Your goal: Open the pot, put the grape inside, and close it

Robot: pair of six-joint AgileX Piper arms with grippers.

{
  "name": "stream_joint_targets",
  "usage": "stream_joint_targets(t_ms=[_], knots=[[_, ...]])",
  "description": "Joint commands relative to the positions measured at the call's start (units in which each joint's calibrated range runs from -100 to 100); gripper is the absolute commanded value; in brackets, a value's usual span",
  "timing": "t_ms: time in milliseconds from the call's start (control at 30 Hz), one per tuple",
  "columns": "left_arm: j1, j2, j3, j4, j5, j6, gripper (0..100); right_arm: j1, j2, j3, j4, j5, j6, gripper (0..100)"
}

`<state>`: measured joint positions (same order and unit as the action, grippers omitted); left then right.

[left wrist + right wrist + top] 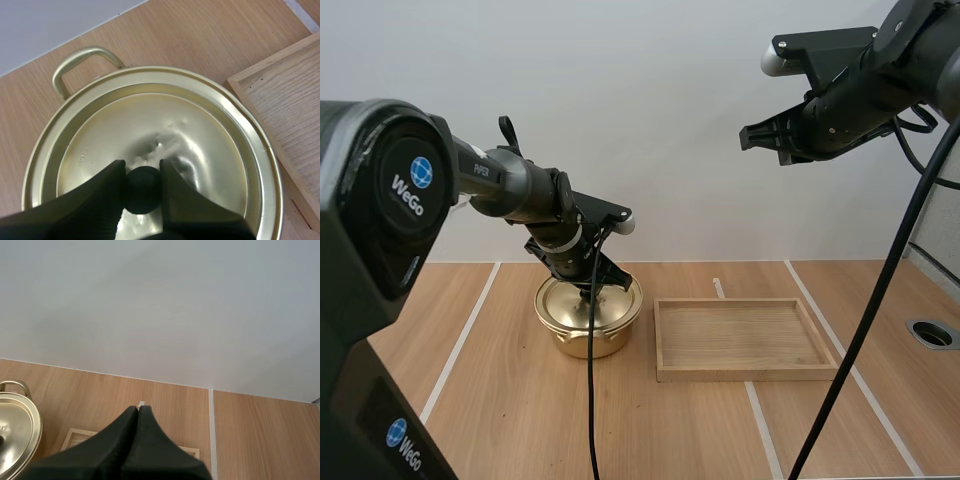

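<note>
A brass pot stands left of the table's middle with its lid on. My left gripper is down on the lid, and its fingers pinch the lid's black knob between them. One looped handle of the pot shows beyond the lid's rim. My right gripper hangs high above the table's right half, its fingers lying together as one dark wedge. From there the pot sits off to one side.
A shallow wooden tray lies just right of the pot, its corner close to the lid's rim. White tape lines cross the wooden tabletop. A round grommet hole sits near the table's right edge.
</note>
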<state>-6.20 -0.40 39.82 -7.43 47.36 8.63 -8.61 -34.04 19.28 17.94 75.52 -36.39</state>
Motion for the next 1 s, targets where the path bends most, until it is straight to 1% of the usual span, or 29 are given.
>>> stream_joint_targets(t_ms=[0,33,67,233,667,767,967], knots=[[-0.11,3.62,1.96,2.13,5.1,0.97,74,-0.22,-0.97,0.07,0.27,-0.24,-0.51,0],[-0.11,3.62,1.96,2.13,5.28,0.97,92,-0.22,-0.97,0.07,0.27,-0.24,-0.51,0],[-0.11,3.62,1.96,2.13,5.66,0.97,100,-0.22,-0.97,0.07,0.27,-0.24,-0.51,0],[-0.11,3.62,1.96,3.5,7.07,1.09,100,-0.22,-0.97,0.07,0.27,-0.24,-0.51,0],[-0.11,2.57,1.41,3.62,10.19,1.09,100,-0.22,-0.97,0.07,0.27,0.38,-0.5,0],[-0.11,0.89,-1.02,3.94,15.0,1.09,100,-0.22,-0.97,0.07,0.27,0.38,-0.5,0],[-0.11,-4.85,-9.69,4.48,25.67,0.44,100,-0.22,-0.97,0.07,0.39,0.36,-0.5,0]])
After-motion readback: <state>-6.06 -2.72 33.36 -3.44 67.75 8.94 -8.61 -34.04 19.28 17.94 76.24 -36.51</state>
